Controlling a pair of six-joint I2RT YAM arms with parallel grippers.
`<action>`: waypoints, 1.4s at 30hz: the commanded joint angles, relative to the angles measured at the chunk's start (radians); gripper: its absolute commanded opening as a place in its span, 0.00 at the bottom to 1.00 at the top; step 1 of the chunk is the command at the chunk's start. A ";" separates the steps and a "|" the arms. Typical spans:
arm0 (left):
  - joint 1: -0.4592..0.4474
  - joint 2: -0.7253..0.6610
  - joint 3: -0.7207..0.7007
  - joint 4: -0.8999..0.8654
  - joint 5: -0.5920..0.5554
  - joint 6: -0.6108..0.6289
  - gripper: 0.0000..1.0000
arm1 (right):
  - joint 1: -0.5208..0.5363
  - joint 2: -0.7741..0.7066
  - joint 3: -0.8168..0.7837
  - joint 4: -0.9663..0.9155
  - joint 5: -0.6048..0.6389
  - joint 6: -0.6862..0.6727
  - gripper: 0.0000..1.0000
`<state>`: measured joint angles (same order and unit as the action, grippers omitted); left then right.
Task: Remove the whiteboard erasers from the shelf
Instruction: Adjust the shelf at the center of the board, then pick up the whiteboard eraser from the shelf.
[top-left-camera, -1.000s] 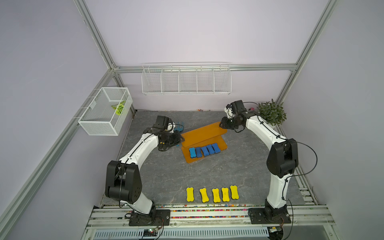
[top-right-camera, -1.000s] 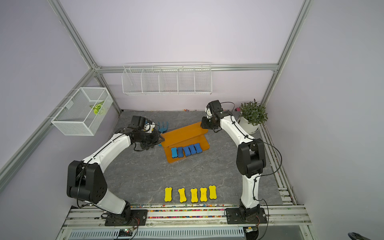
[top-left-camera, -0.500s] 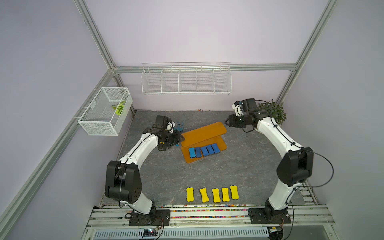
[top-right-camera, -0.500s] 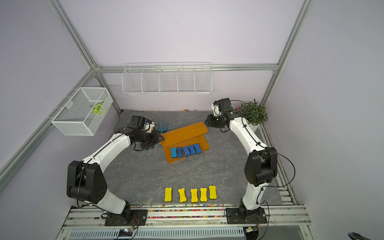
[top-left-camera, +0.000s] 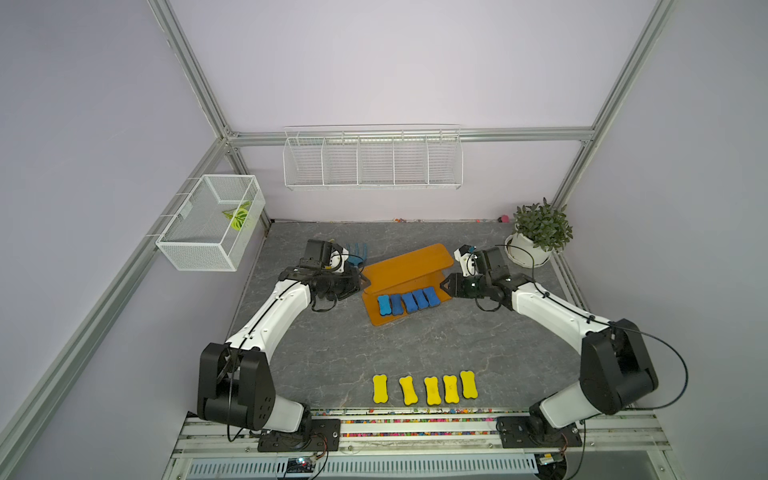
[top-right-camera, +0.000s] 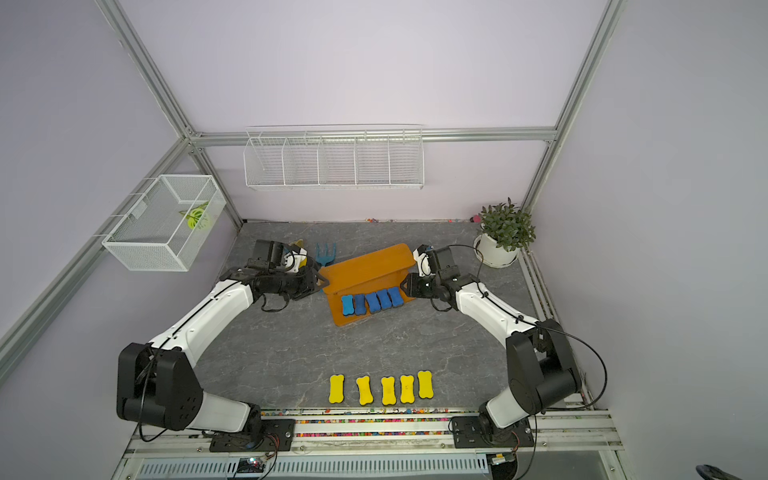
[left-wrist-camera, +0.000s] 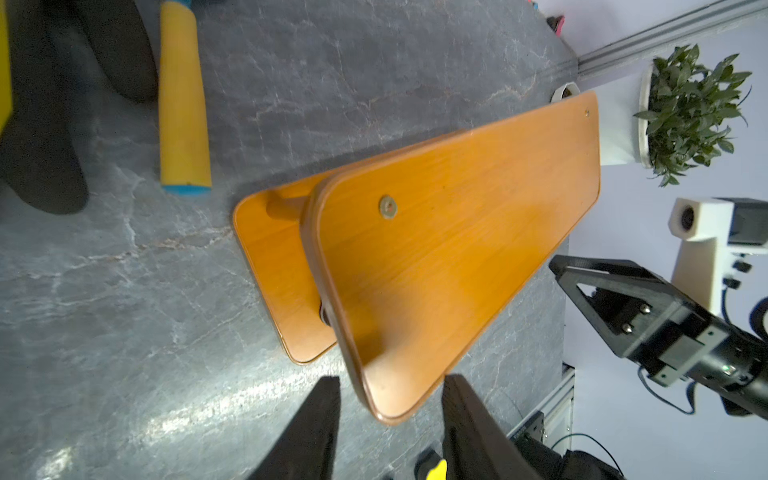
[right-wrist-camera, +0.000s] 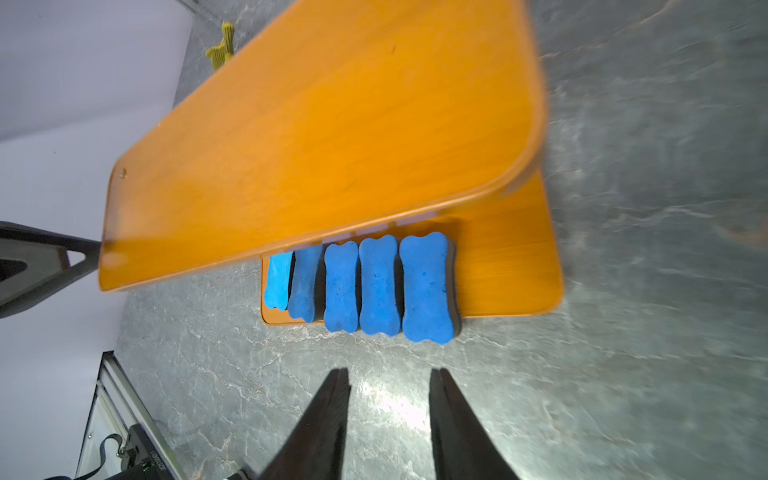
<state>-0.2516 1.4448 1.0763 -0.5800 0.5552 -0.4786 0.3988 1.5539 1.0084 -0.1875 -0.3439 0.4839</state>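
**Q:** What has been altered during the last second?

**A:** The right hand has been withdrawn from the far end of the upper tier of the shelf. It has been brought down beside the end of the lower tier. The left hand has been kept at the opposite end. Its fingers are apart, with the corner of the upper tier between them but not clamped. No noticeable displacement of the shelf is observed.

**Q:** How is the right hand set?

**A:** Its fingers are apart and nothing is held. They are pointed towards the five blue erasers, which are lined up side by side on the lower tier.

**Q:** What is implied for the task?

**A:** The upper tier is bare. Five yellow erasers are already laid in a row on the tabletop, well apart from the shelf. The blue row is judged to be addressed next, probably starting with the eraser nearest the right hand.
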 joint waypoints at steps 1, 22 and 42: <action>0.002 -0.030 -0.043 0.043 0.045 -0.017 0.47 | 0.002 0.026 -0.037 0.170 -0.008 0.036 0.38; 0.002 0.026 -0.055 0.085 0.072 -0.034 0.32 | 0.001 0.167 -0.133 0.389 0.013 0.084 0.35; 0.003 0.025 -0.059 0.078 0.058 -0.028 0.22 | 0.004 0.215 -0.185 0.479 0.022 0.116 0.33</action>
<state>-0.2424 1.4605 1.0275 -0.5110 0.6266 -0.5407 0.3962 1.7550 0.8719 0.2935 -0.3145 0.5720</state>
